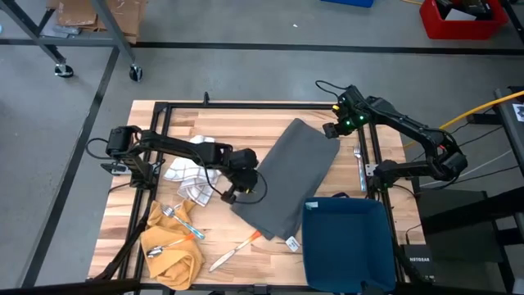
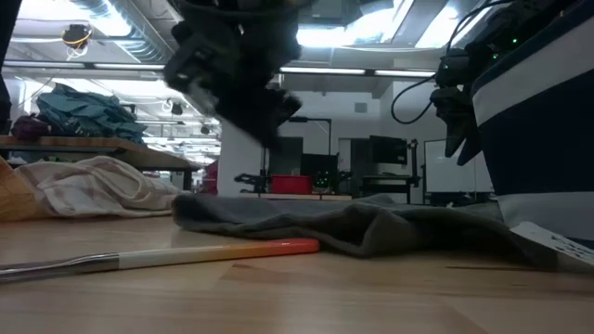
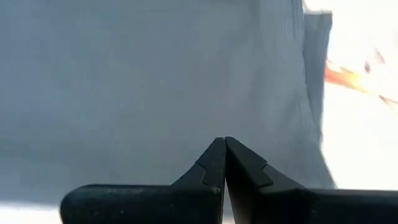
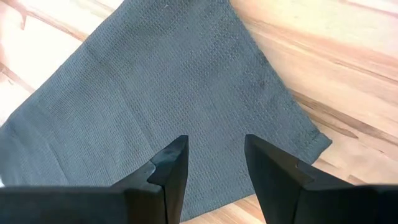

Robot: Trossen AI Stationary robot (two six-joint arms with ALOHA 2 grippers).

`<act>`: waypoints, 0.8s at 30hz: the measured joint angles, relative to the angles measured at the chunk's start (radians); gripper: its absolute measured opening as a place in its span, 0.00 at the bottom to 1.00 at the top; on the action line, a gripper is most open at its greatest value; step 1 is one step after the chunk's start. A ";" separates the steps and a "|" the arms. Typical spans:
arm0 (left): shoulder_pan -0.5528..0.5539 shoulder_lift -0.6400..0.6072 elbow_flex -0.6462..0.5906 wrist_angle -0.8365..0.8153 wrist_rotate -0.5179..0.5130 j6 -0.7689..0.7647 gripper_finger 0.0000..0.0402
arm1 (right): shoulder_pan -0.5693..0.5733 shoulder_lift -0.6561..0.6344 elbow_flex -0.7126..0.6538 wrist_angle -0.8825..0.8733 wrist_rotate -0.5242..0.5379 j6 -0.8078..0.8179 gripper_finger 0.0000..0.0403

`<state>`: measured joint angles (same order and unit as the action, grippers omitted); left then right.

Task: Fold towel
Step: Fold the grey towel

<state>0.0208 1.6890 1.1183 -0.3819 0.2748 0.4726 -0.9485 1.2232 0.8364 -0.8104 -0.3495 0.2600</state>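
Wooden table (image 1: 246,123) carries everything. Grey towel (image 1: 286,176) lies flat and diagonal at table centre, one long strip, no crosswise fold made yet; probably laid out so each arm can take an end. Its near corner tucks against the blue bin (image 1: 344,242), so that edge is cut off. Left gripper (image 1: 243,182) moves above the towel's left edge, fingers pressed together with nothing visibly between them in the left wrist view; it is well above the towel, not touching it. Right gripper (image 1: 334,129) hovers over the far corner, jaws part open, empty, lined up for a grab. Yellow cloth (image 1: 168,246), white checked cloth (image 1: 188,176), orange-handled utensil (image 1: 237,248) lie aside. Low view: left gripper blurred.
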 joint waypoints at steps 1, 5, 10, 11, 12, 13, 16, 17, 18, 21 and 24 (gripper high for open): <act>0.000 0.000 0.000 0.032 0.000 0.018 0.00 | 0.000 0.000 0.000 0.000 0.000 0.000 0.40; 0.000 0.016 0.000 0.187 -0.001 0.073 0.00 | 0.000 0.000 0.000 0.000 0.000 0.000 0.40; 0.000 0.049 0.000 0.381 -0.002 0.077 0.00 | 0.000 0.000 0.000 0.002 0.000 0.000 0.40; 0.000 0.056 0.000 0.412 -0.002 0.077 0.00 | 0.000 0.000 0.000 0.002 0.000 0.000 0.40; 0.001 0.063 0.000 0.441 -0.002 0.076 0.00 | 0.000 0.000 0.000 0.002 0.000 0.000 0.40; 0.003 0.069 0.000 0.463 -0.002 0.076 0.00 | 0.000 0.000 0.000 0.002 0.000 0.000 0.40; 0.012 0.090 0.000 0.527 -0.026 0.065 0.00 | 0.000 0.000 0.000 0.002 0.000 0.000 0.40; 0.016 0.096 0.000 0.545 -0.044 0.056 0.00 | 0.000 0.000 0.000 0.002 0.000 0.000 0.40; 0.022 0.106 0.000 0.567 -0.059 0.046 0.00 | 0.000 0.000 0.000 0.002 0.000 0.000 0.40; 0.046 0.131 0.000 0.611 -0.091 0.018 0.00 | 0.000 0.000 0.000 0.002 0.000 0.000 0.40; 0.075 0.159 0.000 0.614 -0.097 -0.005 0.00 | 0.000 0.000 0.000 0.002 0.001 0.000 0.40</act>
<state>0.0961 1.8479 1.1183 0.2320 0.1781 0.4680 -0.9485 1.2232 0.8364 -0.8085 -0.3489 0.2596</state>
